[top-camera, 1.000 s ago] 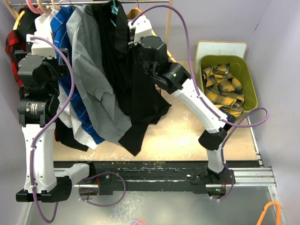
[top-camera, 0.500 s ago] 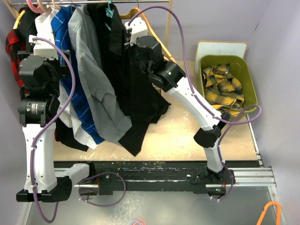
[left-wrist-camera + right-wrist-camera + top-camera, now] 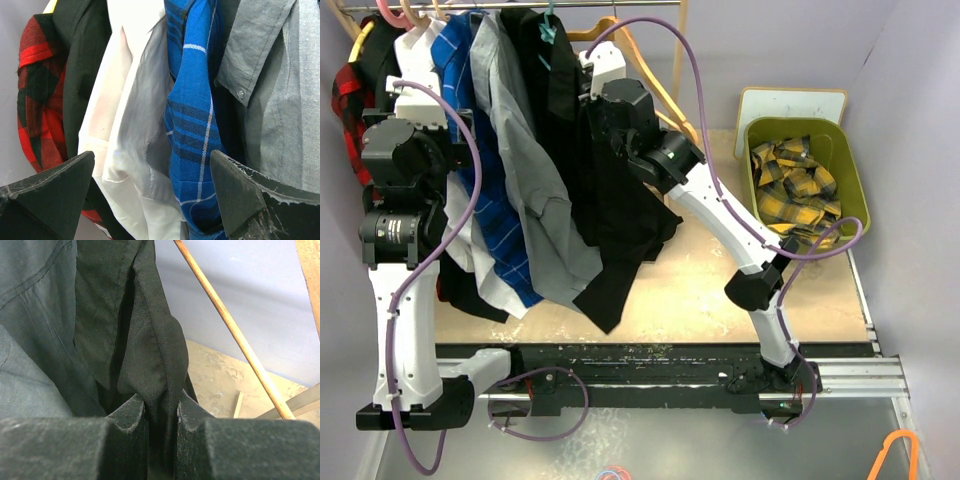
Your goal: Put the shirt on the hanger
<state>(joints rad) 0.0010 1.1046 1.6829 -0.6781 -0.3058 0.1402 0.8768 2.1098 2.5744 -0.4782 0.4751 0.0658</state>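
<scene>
Shifted leftward, the right gripper (image 3: 161,411) pinches a shirt (image 3: 150,350) fold rising from its fingers, seemingly toward the hanger (image 3: 549,30); the left gripper (image 3: 152,157) gapes empty.

White arm links (image 3: 405,330), black joint housings (image 3: 395,235), purple cables (image 3: 387,360); dark grey wedge-shaped fingers (image 3: 50,195).

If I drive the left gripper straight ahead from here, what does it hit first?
Most likely the hanging white shirt: it fills most of the gap ahead of the open left gripper, with the blue plaid shirt close beside it. Depth is hard to judge from this view.
</scene>
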